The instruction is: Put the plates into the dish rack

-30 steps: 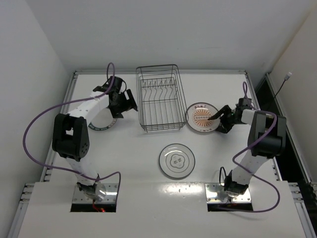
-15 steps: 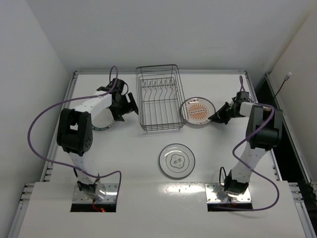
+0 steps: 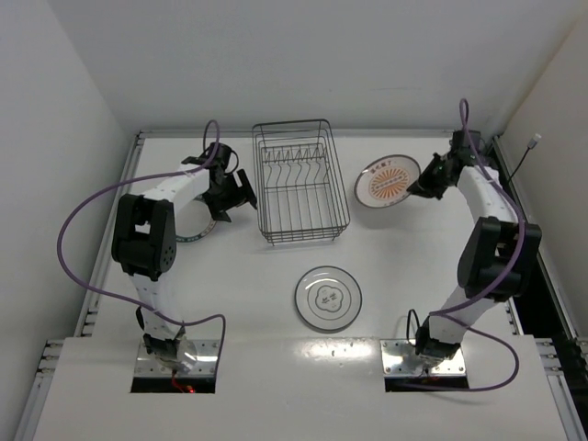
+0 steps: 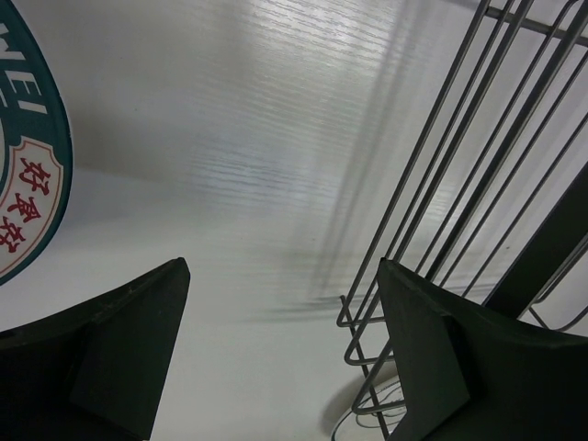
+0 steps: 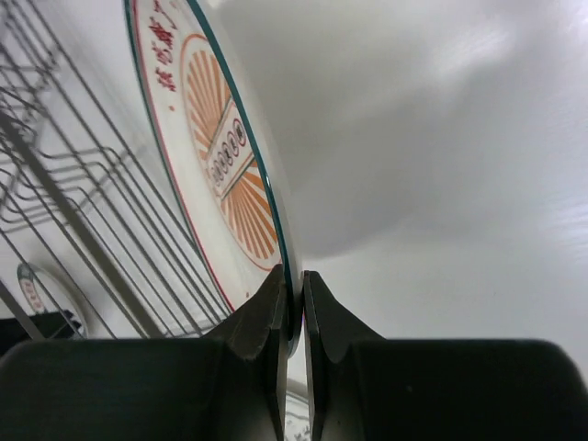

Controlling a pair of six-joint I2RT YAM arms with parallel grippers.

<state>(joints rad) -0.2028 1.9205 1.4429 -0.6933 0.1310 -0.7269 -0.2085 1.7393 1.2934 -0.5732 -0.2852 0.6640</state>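
My right gripper (image 3: 420,186) is shut on the rim of the plate with the orange-brown centre (image 3: 386,181). It holds that plate tilted above the table, just right of the dish rack (image 3: 259,184). In the right wrist view the rim of this plate (image 5: 211,156) sits pinched in my right gripper (image 5: 296,303), with the dish rack wires (image 5: 83,211) beyond. The flower-marked plate (image 3: 328,298) lies flat in front of the rack. The teal-banded plate (image 3: 188,231) lies left of the rack, partly under my left arm. My left gripper (image 3: 235,196) stands open and holds nothing, between the teal plate (image 4: 28,184) and the rack wires (image 4: 441,211).
White walls close in the table at the back and both sides. A metal rail (image 3: 470,152) runs along the right edge beside my right arm. Purple cables (image 3: 69,230) loop off both arms.
My right gripper has shut on the orange-centred plate's rim, lifted it off the table and carried it back and to the right, tilted. My left arm has barely shifted.
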